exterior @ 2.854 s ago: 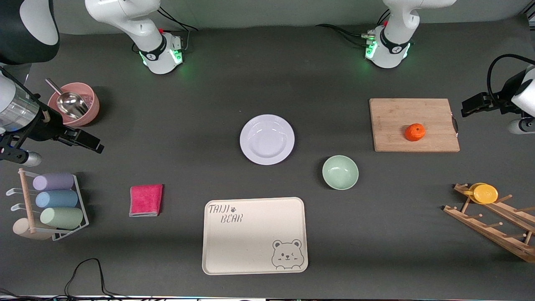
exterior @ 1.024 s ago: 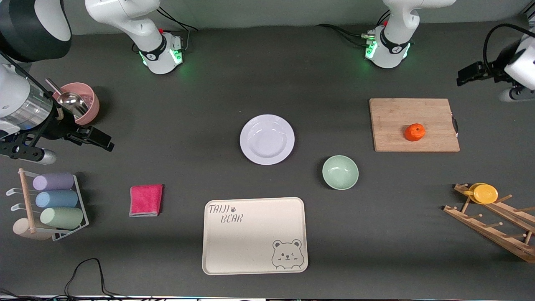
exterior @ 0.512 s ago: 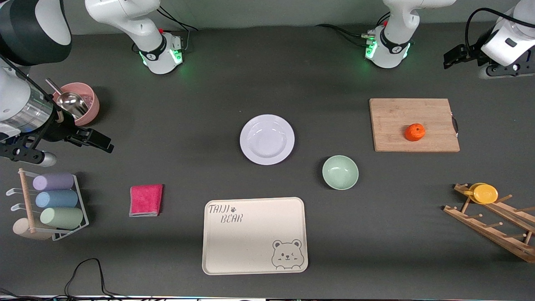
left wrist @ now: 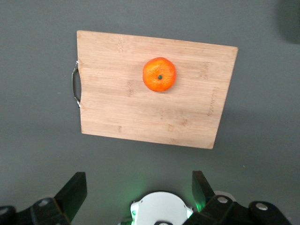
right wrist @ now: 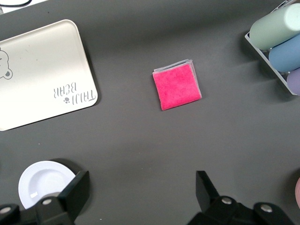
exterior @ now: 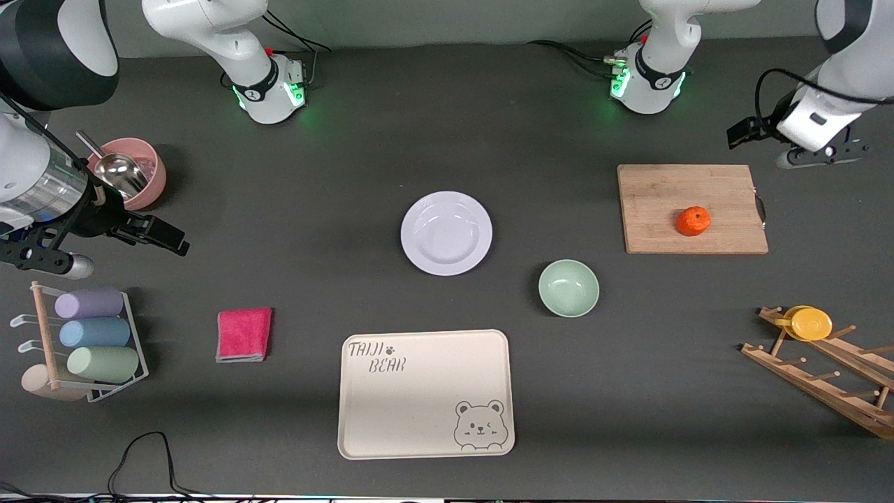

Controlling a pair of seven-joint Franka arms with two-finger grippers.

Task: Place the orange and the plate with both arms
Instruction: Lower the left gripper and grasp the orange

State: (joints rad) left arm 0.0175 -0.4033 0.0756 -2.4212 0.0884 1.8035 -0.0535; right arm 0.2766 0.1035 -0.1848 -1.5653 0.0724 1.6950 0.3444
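— Dark grey matting covers the whole table (exterior: 335, 175). What does the front view give?

— The plate (exterior: 446, 232) lies at the table's middle, bare. The orange (exterior: 693, 221) sits on a wooden cutting board (exterior: 691, 208) toward the left arm's end. A green bowl (exterior: 568, 288) stands between plate and board, nearer the camera, and a beige bear tray (exterior: 425, 393) lies by the near edge.

— And the grippers?

— The left gripper (exterior: 740, 131) hangs over the table just past the board's corner on the bases' side, holding nothing. The right gripper (exterior: 164, 237) is over the right arm's end, beside a pink bowl (exterior: 126, 173) with a metal scoop in it, also holding nothing.

— Left wrist view?

— The orange (left wrist: 159, 74) rests stem up on the board (left wrist: 150, 108), off its centre. Both fingers (left wrist: 71, 194) stand spread wide with nothing between them.

— Right wrist view?

— A pink cloth (right wrist: 176, 86) lies flat on the matting, the tray (right wrist: 42, 70) to one side, a rack of pastel cups (right wrist: 276, 44) to the other. The plate (right wrist: 44, 183) shows beside one finger (right wrist: 75, 194); the jaws gape wide, gripping nothing.
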